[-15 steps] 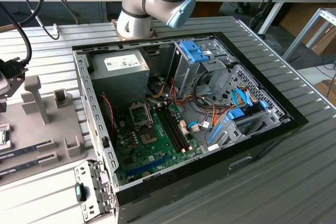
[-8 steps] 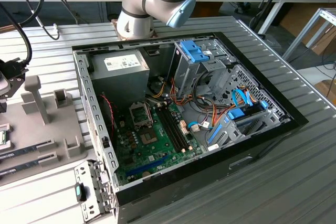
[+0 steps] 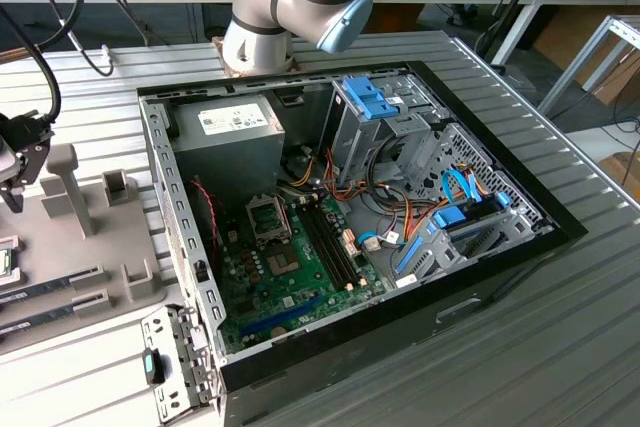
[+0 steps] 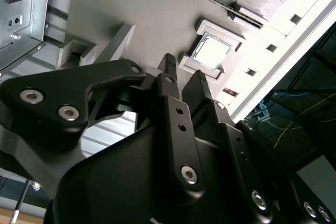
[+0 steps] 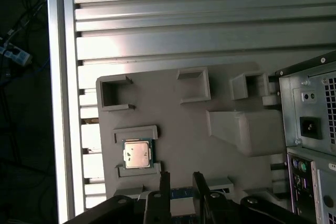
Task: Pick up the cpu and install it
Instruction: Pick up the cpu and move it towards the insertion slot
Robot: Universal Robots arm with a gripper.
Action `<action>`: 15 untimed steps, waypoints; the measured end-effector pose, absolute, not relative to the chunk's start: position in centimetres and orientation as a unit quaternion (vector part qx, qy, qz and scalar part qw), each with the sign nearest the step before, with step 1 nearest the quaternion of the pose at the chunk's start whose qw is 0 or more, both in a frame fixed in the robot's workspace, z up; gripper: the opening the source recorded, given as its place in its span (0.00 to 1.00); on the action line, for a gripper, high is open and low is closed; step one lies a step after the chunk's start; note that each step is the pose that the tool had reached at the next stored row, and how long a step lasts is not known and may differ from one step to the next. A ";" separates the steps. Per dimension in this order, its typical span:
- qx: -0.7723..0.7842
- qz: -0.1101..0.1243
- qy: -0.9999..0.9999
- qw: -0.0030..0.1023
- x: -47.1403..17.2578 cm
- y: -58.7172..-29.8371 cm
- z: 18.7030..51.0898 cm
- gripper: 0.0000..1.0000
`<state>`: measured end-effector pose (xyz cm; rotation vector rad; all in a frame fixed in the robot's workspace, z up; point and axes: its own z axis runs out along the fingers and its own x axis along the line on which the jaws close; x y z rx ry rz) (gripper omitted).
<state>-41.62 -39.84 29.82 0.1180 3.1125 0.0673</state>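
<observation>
Gripper [image 5: 181, 179] is poised fingers-down over the grey fixture plate [image 5: 178, 124], at nine o'clock from the open computer case [image 3: 160, 147] in the exterior view. The fingers [image 5: 164, 192] are parted, nothing grasped. The cpu [image 5: 137, 153] lies flat in a framed pocket of the plate, untouched and near the fingertips. Motherboard [image 3: 255, 282] and power supply [image 3: 225, 137] are housed in the case.

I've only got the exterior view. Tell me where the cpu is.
Observer: In the first wrist view the cpu lies flat in a recess of the grey holder tray, silver top up.
Operator: Report the gripper.
Observer: The gripper is open and empty, offset from the cpu, touching nothing.
Operator: Say what borders the tray.
Observer: The computer case's rear panel, with its power inlet.
</observation>
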 end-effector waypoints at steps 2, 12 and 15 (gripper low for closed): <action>0.038 0.022 0.999 0.013 -41.6 -39.8 29.8 0.35; 0.038 0.022 0.999 0.013 -41.6 -39.8 29.8 0.42; 0.038 0.022 0.999 0.013 -41.6 -39.8 29.7 0.42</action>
